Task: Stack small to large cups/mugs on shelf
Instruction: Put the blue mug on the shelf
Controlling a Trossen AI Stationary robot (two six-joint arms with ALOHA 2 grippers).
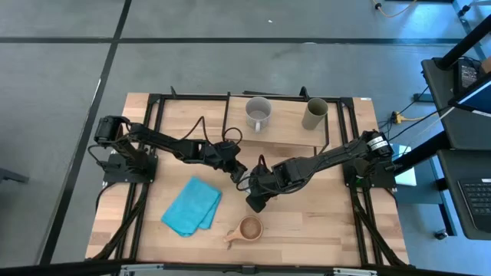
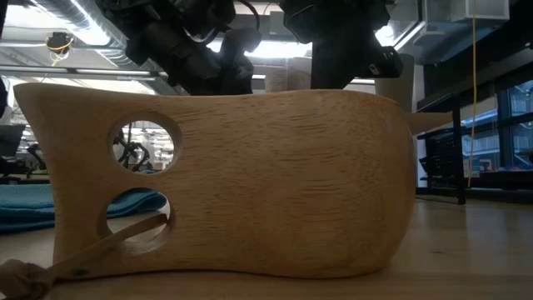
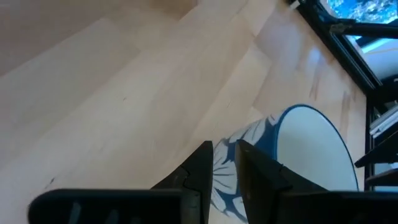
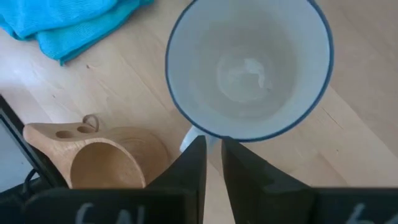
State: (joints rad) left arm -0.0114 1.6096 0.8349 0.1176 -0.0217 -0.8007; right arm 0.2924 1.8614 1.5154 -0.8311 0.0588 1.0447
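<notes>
The white mug (image 4: pixel 249 68), blue-rimmed with a blue pattern on its outer wall (image 3: pixel 249 140), is near the table's middle, its mouth toward the right wrist camera. My right gripper (image 4: pixel 213 149) (image 1: pixel 255 201) is shut on its handle. My left gripper (image 3: pixel 224 152) (image 1: pixel 238 172) comes from the left with its fingers almost together, tips at the mug's patterned wall. The arms hide the mug in the high view. The brown wooden cup (image 1: pixel 247 228) sits on its base near the front edge. The grey mug (image 1: pixel 261 113) and the olive tumbler (image 1: pixel 314 113) stand upright on the shelf (image 1: pixel 288 134). My right gripper pinches the white mug's handle (image 4: pixel 191 138) between its two fingers, coming steeply from above. The mug's mouth faces up; whether its base is on the table does not show. My left gripper's fingertips (image 3: pixel 205 155) lie at the mug's outer wall; I cannot tell whether they touch it.
A crumpled blue cloth (image 1: pixel 192 205) lies on the table left of the wooden cup. In the low view the wooden cup (image 2: pixel 233 183) fills the picture and hides the table behind it. Bare tabletop (image 1: pixel 337 222) lies at the near right.
</notes>
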